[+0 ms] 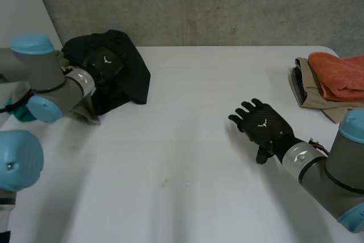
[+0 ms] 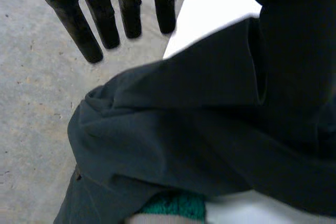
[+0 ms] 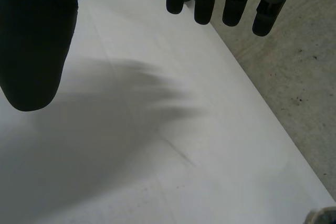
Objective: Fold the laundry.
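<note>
1. Black fabric lies crumpled in a heap at the far left corner of the table (image 1: 182, 163). No fold is visible in this black garment (image 1: 128, 75), so work on it is judged not yet begun.
2. An orange cloth (image 1: 341, 71) is stacked neatly on a khaki cloth (image 1: 310, 90) at the far right edge, so two pieces are judged already folded.
3. A pale cloth (image 1: 88, 115) is seen under the left forearm and a teal piece (image 2: 173, 205) beside the heap. Both are judged left to do.
4. The left hand (image 1: 103, 64) is placed over the heap. In its wrist view its fingers (image 2: 79, 30) are held straight and spread, and nothing is gripped.
5. The right hand (image 1: 264, 126) is held palm down above bare table, with its fingers (image 3: 202, 3) straight and the thumb apart. Nothing is held.
6. A broad bare stretch of table is left between the heap and the stack, and it is judged ample for spreading a garment flat.
7. The heap is crowded against the table's far and left edges, and part of it appears to reach past the edge over the floor (image 2: 31, 103). A slide off the table is judged possible unless the cloth is drawn inward.
</note>
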`<control>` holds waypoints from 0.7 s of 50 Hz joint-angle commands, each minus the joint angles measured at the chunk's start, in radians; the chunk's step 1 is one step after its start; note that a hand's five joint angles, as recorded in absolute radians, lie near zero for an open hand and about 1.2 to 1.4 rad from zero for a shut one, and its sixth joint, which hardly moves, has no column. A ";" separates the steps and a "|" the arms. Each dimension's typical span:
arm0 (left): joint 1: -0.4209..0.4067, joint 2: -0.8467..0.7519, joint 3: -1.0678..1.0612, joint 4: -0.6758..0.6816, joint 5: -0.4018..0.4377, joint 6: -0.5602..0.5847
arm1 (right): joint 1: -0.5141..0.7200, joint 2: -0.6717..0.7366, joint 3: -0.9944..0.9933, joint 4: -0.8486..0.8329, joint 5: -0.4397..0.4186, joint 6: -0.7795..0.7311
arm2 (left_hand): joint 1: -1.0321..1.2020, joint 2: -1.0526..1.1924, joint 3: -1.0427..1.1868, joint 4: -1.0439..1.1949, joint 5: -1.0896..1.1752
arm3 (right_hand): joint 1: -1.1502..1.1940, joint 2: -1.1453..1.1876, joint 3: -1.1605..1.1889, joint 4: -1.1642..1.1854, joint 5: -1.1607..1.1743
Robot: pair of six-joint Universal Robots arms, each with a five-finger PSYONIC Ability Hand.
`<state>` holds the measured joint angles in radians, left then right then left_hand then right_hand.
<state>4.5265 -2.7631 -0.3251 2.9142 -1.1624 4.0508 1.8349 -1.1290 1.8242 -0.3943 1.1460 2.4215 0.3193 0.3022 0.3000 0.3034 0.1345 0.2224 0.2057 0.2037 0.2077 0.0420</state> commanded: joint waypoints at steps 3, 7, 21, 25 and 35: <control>-0.020 -0.082 0.011 0.210 -0.062 0.123 | -0.011 0.003 -0.002 0.000 0.000 -0.013 | 0.648 0.665 0.667 0.664 0.658 | -0.048 -0.031 -0.029 -0.033 -0.042; -0.020 -0.083 -0.028 0.304 -0.074 0.148 | -0.017 0.003 -0.002 0.000 0.000 -0.019 | 1.077 1.094 1.096 1.093 1.087 | -0.048 -0.031 -0.029 -0.033 -0.042; -0.165 0.394 -0.446 0.611 -0.256 -0.088 | -0.012 0.003 -0.003 0.000 0.014 -0.022 | 1.077 1.094 1.096 1.093 1.087 | -0.048 -0.031 -0.029 -0.033 -0.042; -0.250 0.543 -0.552 0.579 -0.301 -0.222 | -0.019 -0.006 -0.005 0.000 0.023 -0.018 | 1.077 1.094 1.096 1.093 1.087 | -0.048 -0.031 -0.029 -0.033 -0.042; -0.539 0.704 -0.857 0.410 -0.336 -0.458 | -0.039 -0.038 -0.009 -0.003 0.044 0.037 | 1.077 1.094 1.096 1.093 1.087 | -0.048 -0.031 -0.029 -0.033 -0.042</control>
<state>4.1258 -2.0849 -1.0456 3.3990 -1.4941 3.6855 1.8048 -1.1538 1.8190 -0.3960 1.1779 2.4267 1.1231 1.1939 1.1894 1.1981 0.9816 0.2224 0.2057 0.2037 0.2077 0.0420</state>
